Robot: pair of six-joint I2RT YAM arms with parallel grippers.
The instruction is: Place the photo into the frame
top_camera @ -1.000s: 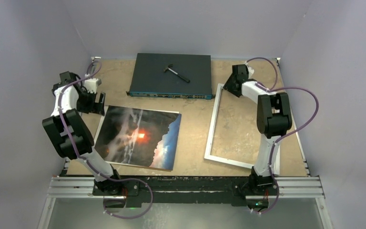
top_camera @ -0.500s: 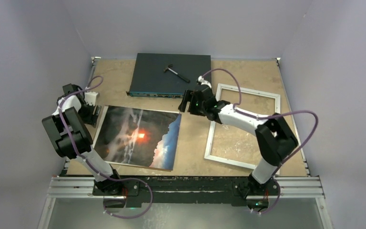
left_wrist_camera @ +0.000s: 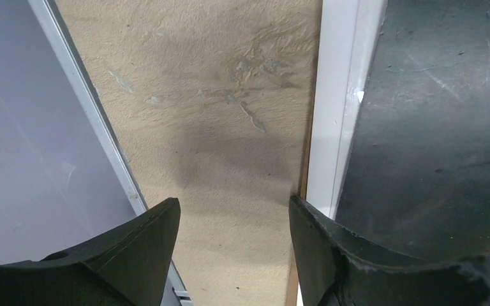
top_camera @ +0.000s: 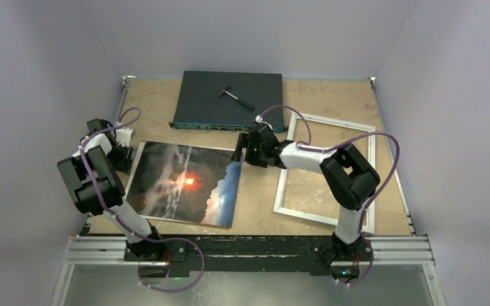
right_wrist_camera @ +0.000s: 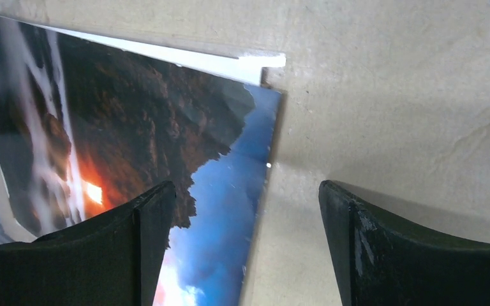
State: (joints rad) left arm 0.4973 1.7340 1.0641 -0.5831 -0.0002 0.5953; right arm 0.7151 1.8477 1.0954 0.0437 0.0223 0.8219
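My right end effector (right_wrist_camera: 247,191) wide astride the blue edge of the photo (right_wrist_camera: 134,127), my left end effector (left_wrist_camera: 235,210) parted at its opposite edge

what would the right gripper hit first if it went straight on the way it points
Probably the blue edge of the glossy dark landscape photo, which sits between the open jaws of the right gripper; depth is unclear.

Overhead, two wrist close-ups; shared photo (top_camera: 185,183)

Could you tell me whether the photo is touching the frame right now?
Apart. The top view shows a strip of bare table running between the photo and the nearest side of the frame.
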